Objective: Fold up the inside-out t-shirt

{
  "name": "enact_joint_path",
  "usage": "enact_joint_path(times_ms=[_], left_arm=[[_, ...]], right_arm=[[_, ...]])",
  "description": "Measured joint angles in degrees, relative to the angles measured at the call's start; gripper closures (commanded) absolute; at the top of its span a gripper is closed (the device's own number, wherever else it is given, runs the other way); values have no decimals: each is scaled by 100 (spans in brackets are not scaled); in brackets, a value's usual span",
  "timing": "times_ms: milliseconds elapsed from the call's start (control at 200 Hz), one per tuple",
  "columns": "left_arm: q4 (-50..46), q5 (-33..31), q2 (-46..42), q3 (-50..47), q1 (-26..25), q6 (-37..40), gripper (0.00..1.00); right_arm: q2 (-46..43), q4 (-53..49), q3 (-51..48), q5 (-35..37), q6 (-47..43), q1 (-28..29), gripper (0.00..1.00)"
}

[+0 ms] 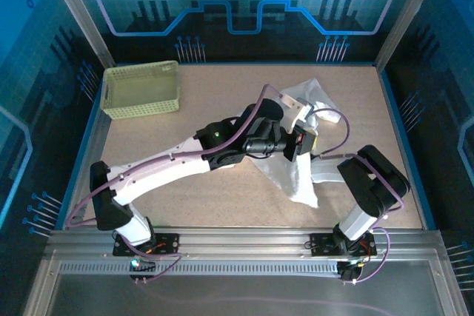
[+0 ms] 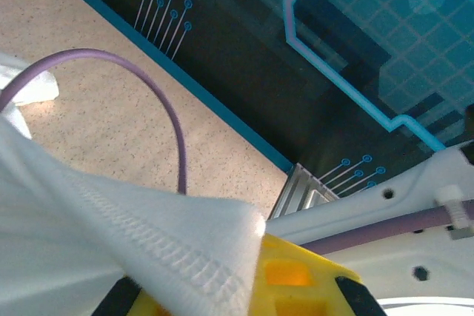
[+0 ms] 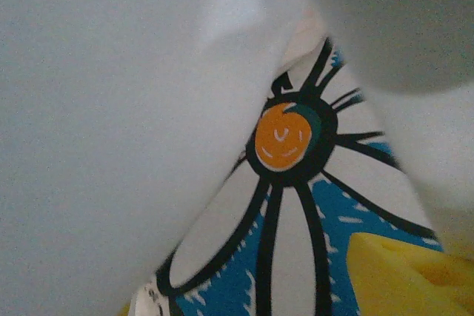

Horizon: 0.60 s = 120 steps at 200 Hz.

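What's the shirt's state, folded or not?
Not folded: shirt is crumpled, one stitched hem caught up at the left gripper.

Free table (image 1: 200, 101) beside corner basket (image 1: 141, 90)

A pale yellow-green lattice basket (image 1: 141, 103) sits at the speckled table's (image 1: 163, 135) far-left corner.

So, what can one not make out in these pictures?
- Top view: the left arm covers the middle of the t-shirt; its outline is hidden.
- Left wrist view: the t-shirt hem covers the left gripper's fingers, cut by the bottom edge.
- Right wrist view: blurred white folds hide part of the printed graphic; the right gripper's finger is cut off, so its opening is unclear.
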Motion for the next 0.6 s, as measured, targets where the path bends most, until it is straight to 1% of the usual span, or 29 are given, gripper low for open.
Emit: enact_joint_path(times_ms=[140, 250, 305, 355, 450, 600], left_arm=[[17, 39, 109, 63, -39, -42, 96], [35, 87, 175, 94, -74, -118, 96], [48, 98, 188, 105, -81, -146, 96], [68, 37, 186, 114, -74, -149, 96], [72, -114, 168, 138, -9, -142, 96], [33, -509, 79, 136, 76, -122, 96]], right_arm=[[402, -109, 461, -293, 87, -201, 23], [704, -481, 935, -446, 162, -256, 20], [833, -778, 1213, -494, 219, -254, 20], [957, -1064, 1478, -560, 330, -254, 16], [1163, -1628, 1945, -597, 525, -267, 16], [1613, -2870, 2813, -511, 944, -254, 16]])
